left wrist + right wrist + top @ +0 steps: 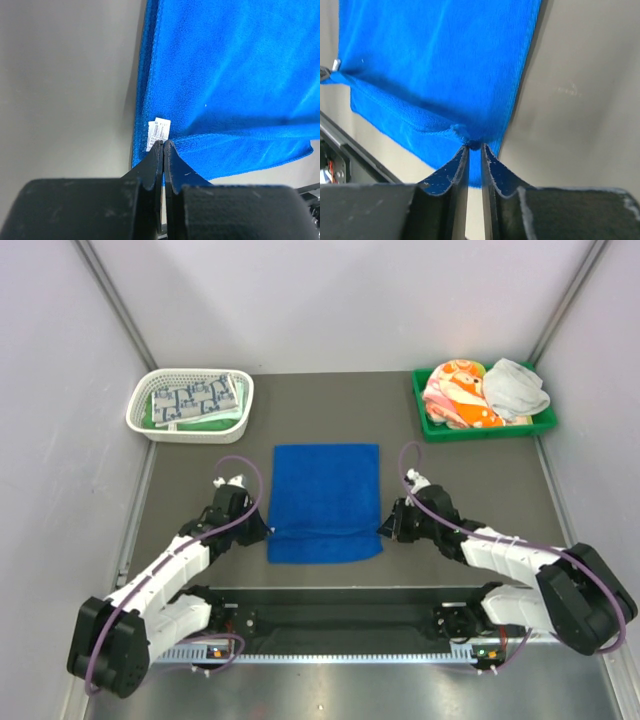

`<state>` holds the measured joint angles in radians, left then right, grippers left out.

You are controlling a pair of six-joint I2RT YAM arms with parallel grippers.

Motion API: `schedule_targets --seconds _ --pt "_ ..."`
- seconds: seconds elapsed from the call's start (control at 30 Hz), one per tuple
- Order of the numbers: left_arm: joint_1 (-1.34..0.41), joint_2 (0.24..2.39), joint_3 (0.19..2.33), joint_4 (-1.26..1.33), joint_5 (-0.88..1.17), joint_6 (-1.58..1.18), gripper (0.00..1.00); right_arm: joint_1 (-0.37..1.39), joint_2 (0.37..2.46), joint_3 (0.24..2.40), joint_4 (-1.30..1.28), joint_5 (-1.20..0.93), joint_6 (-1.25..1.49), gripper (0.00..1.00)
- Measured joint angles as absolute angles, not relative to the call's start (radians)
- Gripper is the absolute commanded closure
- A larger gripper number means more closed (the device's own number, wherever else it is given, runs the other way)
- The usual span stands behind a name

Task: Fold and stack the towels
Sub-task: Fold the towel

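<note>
A royal blue towel (325, 495) lies spread on the dark table between my two arms. The near edge of its folded-over upper layer is lifted, forming a ridge across its width. My left gripper (268, 531) is shut on that layer's near-left corner, beside a small white label (160, 127); the left wrist view shows its tips (164, 142) pinching the blue hem (225, 75). My right gripper (381, 530) is shut on the near-right corner; the right wrist view shows its tips (474, 146) nipping a bunched bit of cloth (435, 60).
A white mesh basket (140, 420) at the back left holds a folded white towel with grey-blue squares (190, 398) on green cloth. A green tray (480, 430) at the back right holds a crumpled orange-pink print towel (455, 395) and a grey towel (515, 388). Walls enclose the table.
</note>
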<state>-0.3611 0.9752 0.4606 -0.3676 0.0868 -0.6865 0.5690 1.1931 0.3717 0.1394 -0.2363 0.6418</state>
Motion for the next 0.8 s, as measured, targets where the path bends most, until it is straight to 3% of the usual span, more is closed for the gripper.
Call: schedule_targets --seconds 0.17,0.33,0.8 --pt "-0.361 0.968 0.448 -0.373 0.103 -0.705 0.92 0.583 1.155 0.345 0.128 -0.236 0.65 0.81" --pt "-0.361 0.945 0.432 -0.396 0.128 -0.728 0.78 0.587 1.097 0.318 0.101 -0.231 0.654 0.8" --pt "-0.362 0.916 0.486 -0.501 0.142 -0.763 0.73 0.628 0.971 0.331 -0.061 -0.165 0.658 0.76"
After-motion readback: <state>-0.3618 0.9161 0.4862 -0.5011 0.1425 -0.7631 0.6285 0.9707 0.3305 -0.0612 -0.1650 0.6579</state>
